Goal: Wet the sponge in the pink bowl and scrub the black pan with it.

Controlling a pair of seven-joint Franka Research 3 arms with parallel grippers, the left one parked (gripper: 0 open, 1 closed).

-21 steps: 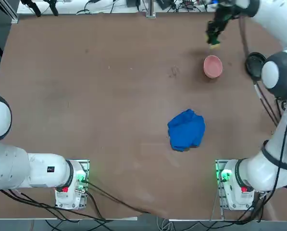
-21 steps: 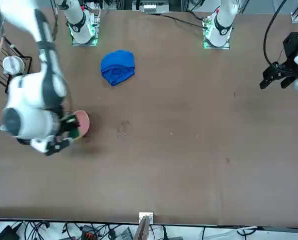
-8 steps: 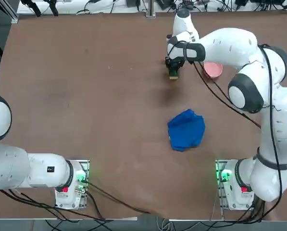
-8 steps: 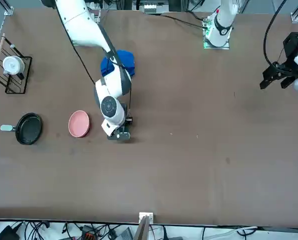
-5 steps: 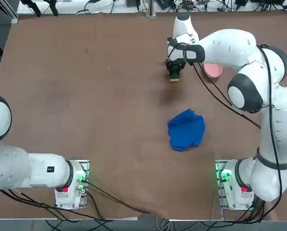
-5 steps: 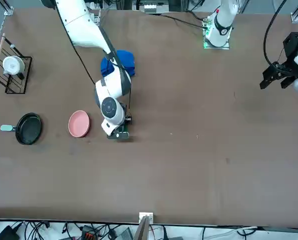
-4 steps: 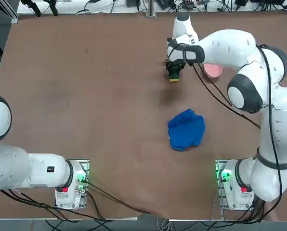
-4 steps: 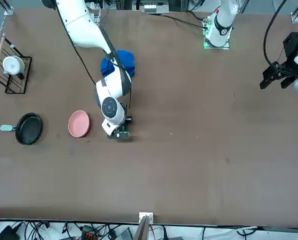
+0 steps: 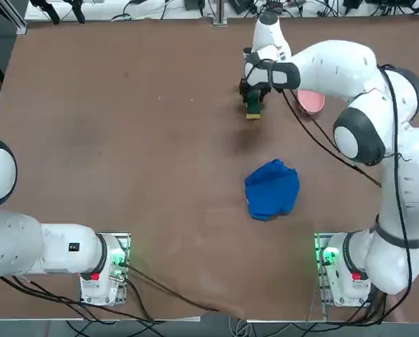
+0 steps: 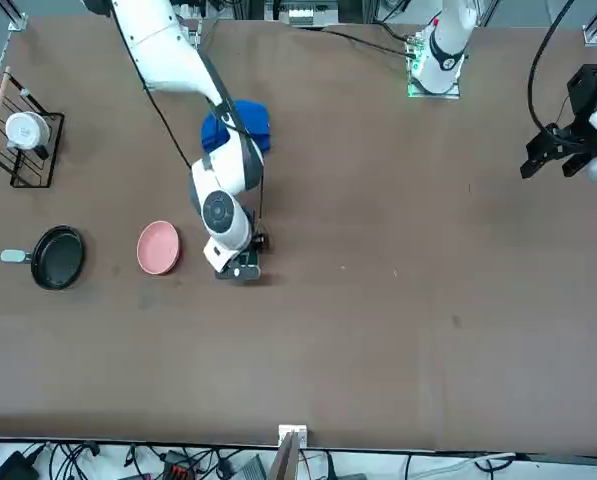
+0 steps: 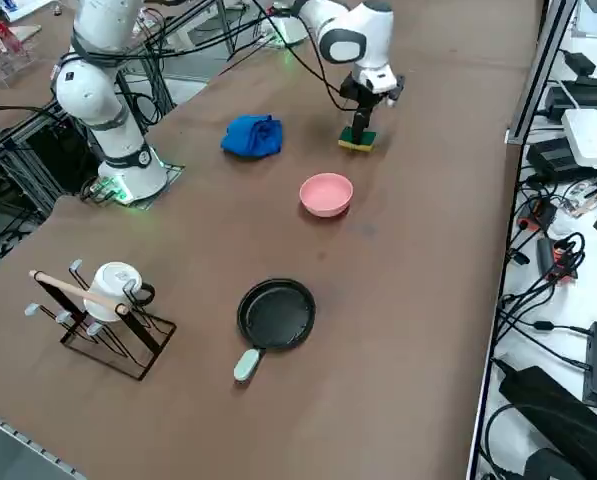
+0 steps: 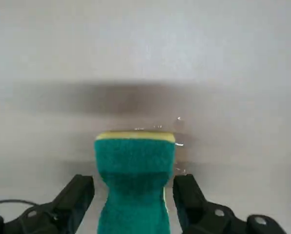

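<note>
No writing is legible; the right gripper (image 12: 133, 195) jaws stand apart, straddling the sponge (image 12: 134, 180) on the table (image 12: 145, 48).

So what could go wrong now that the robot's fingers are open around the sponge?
1. The right gripper stands open around the sponge, which lies on the table, so lifting away might nudge or tip it.
2. The sponge lies beside the pink bowl and far from the black pan; if left there, the pan may stay unscrubbed.
</note>
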